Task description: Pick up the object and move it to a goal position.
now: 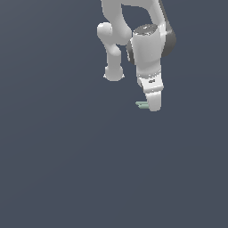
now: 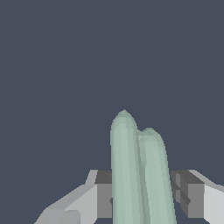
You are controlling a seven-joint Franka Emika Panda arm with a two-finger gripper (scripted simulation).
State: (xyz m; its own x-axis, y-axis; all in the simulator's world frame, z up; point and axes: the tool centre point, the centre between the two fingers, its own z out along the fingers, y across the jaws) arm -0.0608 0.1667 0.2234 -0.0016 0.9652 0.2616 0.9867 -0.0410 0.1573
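The object (image 1: 141,105) is a pale grey-green elongated piece that sticks out of the white gripper (image 1: 153,105) toward the exterior view's left. In the wrist view the object (image 2: 131,166) looks like two long rounded bars lying side by side, running away from the camera. It sits between the two fingers of the gripper (image 2: 142,194), whose dark pads (image 2: 104,192) press against its sides. The gripper is shut on it. Whether the object touches the floor cannot be told.
A plain dark grey-blue floor (image 1: 67,169) fills both views. The white arm (image 1: 147,44) comes down from the upper middle of the exterior view, with a bent link (image 1: 111,49) beside it.
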